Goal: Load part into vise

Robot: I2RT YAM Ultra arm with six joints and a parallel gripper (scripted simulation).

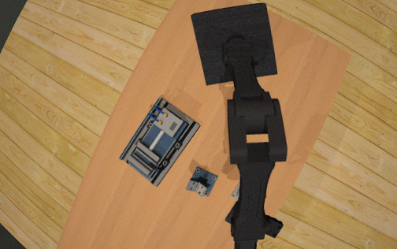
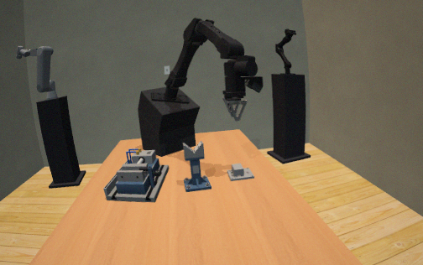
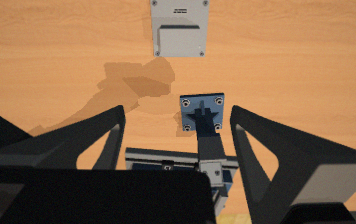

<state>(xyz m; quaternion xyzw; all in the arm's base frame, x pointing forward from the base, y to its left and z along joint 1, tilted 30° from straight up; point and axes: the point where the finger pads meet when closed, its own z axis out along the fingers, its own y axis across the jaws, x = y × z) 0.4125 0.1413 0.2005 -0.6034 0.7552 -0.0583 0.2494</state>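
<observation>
The part (image 2: 237,169) (image 3: 179,41), a small grey block, sits on the light grey infeed plate (image 2: 248,176) (image 3: 165,17); its slot cannot be made out. My gripper (image 2: 237,118) (image 3: 177,112) is open and empty, pointing down high above the table. Its fingers are hidden by the arm in the top view. The V-block (image 1: 198,187) (image 2: 194,152) (image 3: 211,173) is empty on its blue stand. The vise (image 1: 159,100) (image 2: 136,186) (image 3: 162,153) holds no visible part. Its cylinder rod (image 1: 157,140) shows in the top view; the work stop is not clear.
The V-block's stand (image 1: 210,178) (image 2: 195,168) (image 3: 202,102) rises between the vise and the infeed plate. Blue hoses (image 1: 154,117) stick up at the vise's cylinder end. The black arm base (image 1: 205,47) (image 2: 165,126) stands at the table's far end.
</observation>
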